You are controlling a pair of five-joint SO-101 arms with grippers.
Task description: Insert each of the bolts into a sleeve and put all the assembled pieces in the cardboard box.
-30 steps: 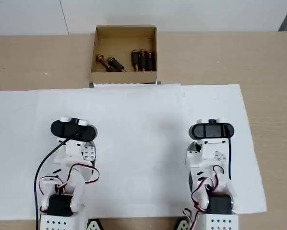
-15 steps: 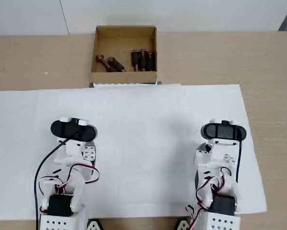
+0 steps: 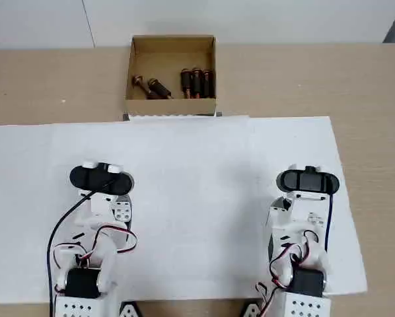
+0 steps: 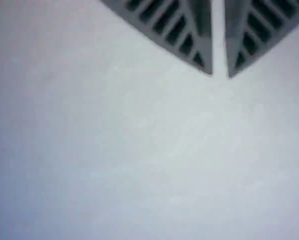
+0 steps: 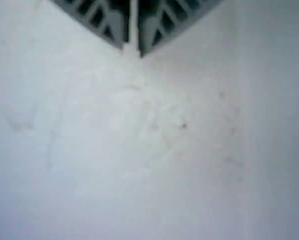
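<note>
Finds bolts [image 3: 196,82] already sleeved, lying in the box [image 3: 171,56]. Look small, stiff, likely slick: best pinched crosswise mid-length. Finds left gripper [image 4: 218,74] and right gripper [image 5: 134,50] nearly pressed together, empty.

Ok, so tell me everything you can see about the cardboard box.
The cardboard box is a small, shallow, open-topped tray of plain brown card, roughly square. It sits flat on the wooden table, just past the far edge of the white sheet. Five dark, coppery assembled bolts lie inside. Two angled pieces are at the left in the high view, and three side-by-side pieces are at the right. The far half of its floor is bare.
</note>
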